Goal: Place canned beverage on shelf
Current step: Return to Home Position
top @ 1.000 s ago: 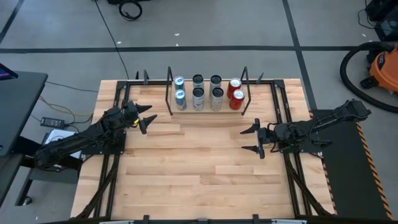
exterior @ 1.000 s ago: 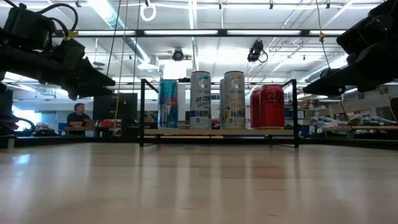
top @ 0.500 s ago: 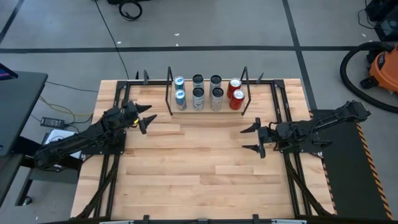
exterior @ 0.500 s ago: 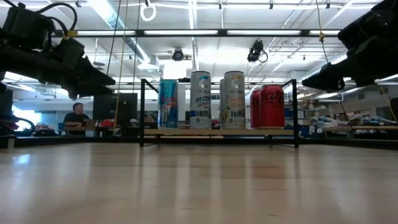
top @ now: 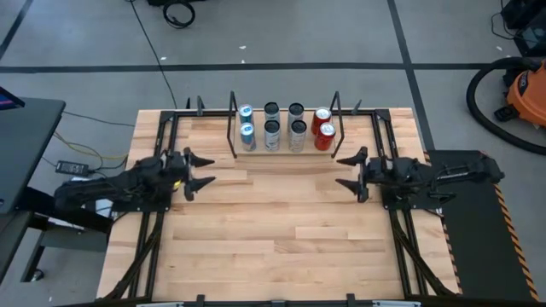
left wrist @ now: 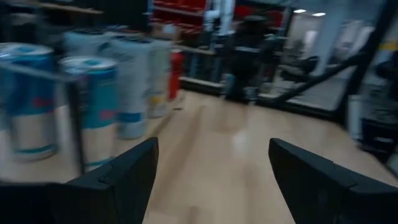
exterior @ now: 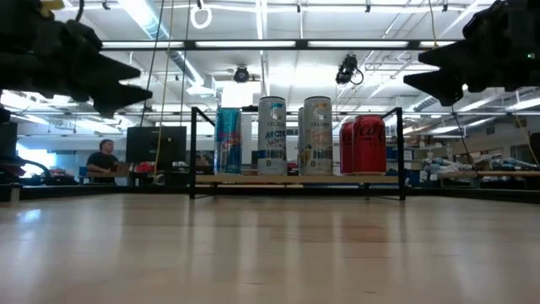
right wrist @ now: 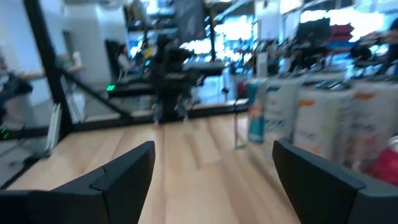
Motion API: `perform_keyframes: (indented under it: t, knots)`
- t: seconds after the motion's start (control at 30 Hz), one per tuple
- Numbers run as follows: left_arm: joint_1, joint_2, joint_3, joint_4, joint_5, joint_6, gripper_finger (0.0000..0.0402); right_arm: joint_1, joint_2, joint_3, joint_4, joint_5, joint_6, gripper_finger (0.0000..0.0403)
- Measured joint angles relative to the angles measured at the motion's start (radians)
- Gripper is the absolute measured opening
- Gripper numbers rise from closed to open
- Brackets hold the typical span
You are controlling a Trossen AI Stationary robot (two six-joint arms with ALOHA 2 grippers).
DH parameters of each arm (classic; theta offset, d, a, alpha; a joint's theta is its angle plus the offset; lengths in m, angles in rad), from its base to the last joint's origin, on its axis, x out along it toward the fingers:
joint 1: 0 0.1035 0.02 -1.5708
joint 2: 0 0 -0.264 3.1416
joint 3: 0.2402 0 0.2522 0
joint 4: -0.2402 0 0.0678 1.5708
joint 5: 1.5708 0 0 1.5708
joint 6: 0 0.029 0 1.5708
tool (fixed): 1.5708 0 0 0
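In the low view, front cans [exterior: 318,135] are hiding most of the back row [exterior: 345,148] on the shelf [exterior: 295,179].

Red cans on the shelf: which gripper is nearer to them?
Right. The right gripper is just in front of the red cans, slightly to their right; the left gripper is off the shelf's other end.

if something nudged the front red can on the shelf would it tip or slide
Likely to tip rather than slide: the front red can stands tall and narrow on the shelf. Once down, its round wall would probably roll.
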Motion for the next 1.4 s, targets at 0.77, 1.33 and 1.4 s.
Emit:
perform_keyframes:
  t: [0.77, 1.33, 1.4]
  knots:
    - [-0.161, -0.083, 0.0, 0.002, -0.001, 0.0, 0.0306, -0.147, -0.224, 0.0, 0.037, 0.0, 0.0, 0.0334]
    - [-0.16, -0.081, 0.0, 0.002, -0.001, 0.0, 0.0306, -0.129, -0.239, 0.0, 0.059, 0.0, 0.0, 0.0334]
    - [-0.16, -0.081, 0.0, 0.002, -0.001, -0.001, 0.0306, -0.129, -0.239, 0.0, 0.059, 0.0, 0.0, 0.0334]
